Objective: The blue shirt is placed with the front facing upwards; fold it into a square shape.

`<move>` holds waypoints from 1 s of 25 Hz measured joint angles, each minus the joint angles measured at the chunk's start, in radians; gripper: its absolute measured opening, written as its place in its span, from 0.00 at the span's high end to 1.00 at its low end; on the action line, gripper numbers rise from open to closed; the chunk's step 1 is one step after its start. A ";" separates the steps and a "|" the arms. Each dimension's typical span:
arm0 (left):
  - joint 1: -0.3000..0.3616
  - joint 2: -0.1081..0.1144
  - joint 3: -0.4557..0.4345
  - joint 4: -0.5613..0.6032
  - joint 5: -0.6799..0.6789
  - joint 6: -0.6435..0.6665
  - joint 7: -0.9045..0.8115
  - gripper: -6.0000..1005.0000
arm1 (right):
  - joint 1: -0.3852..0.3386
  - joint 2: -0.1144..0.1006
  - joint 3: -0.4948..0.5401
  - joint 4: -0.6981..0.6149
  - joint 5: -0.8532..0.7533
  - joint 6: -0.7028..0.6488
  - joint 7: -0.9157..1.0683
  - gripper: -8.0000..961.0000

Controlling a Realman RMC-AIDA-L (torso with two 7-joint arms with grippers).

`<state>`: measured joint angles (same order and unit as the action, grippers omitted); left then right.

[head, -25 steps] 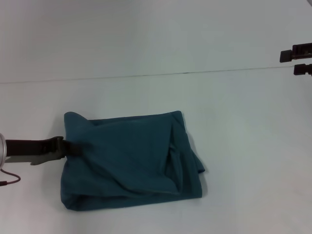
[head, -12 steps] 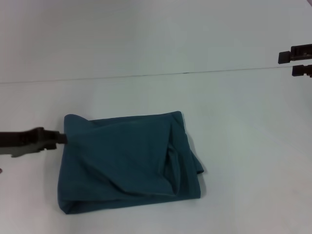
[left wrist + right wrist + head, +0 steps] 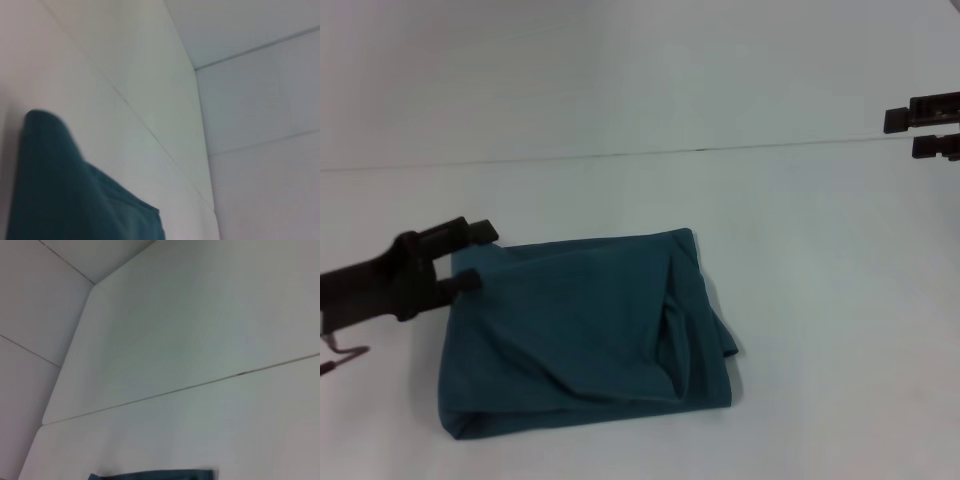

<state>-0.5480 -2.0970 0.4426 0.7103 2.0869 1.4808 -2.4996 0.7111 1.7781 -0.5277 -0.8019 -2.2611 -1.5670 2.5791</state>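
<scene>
open left hand (image 3: 478, 254) over the folded blue shirt's (image 3: 585, 330) corner (white table (image 3: 820, 280)), open right hand (image 3: 925, 125) far off

You have a plain white table (image 3: 820, 300) in front of you, its surface crossed by a thin dark seam (image 3: 700, 150) running from side to side at the far end. At the near left edge a thin reddish cable (image 3: 340, 358) curls over the white surface.
</scene>
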 joint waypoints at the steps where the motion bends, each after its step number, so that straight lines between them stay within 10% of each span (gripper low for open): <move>1: -0.003 0.001 -0.001 -0.039 -0.007 -0.026 0.012 0.32 | 0.002 0.002 0.000 0.001 0.000 0.000 -0.002 0.19; 5: -0.013 -0.008 0.018 -0.128 -0.003 -0.161 0.057 0.08 | 0.005 0.004 -0.001 0.007 0.000 -0.001 -0.007 0.19; 9: -0.018 -0.015 0.082 -0.162 0.001 -0.259 0.078 0.07 | 0.005 0.004 -0.002 0.010 0.000 -0.001 -0.008 0.19; 25: 0.120 0.025 -0.119 0.132 -0.023 0.146 0.067 0.05 | 0.073 0.038 -0.127 0.086 -0.002 -0.254 -0.099 0.20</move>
<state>-0.4283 -2.0724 0.3232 0.8422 2.0640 1.6269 -2.4331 0.7839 1.8158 -0.6551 -0.7159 -2.2632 -1.8212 2.4806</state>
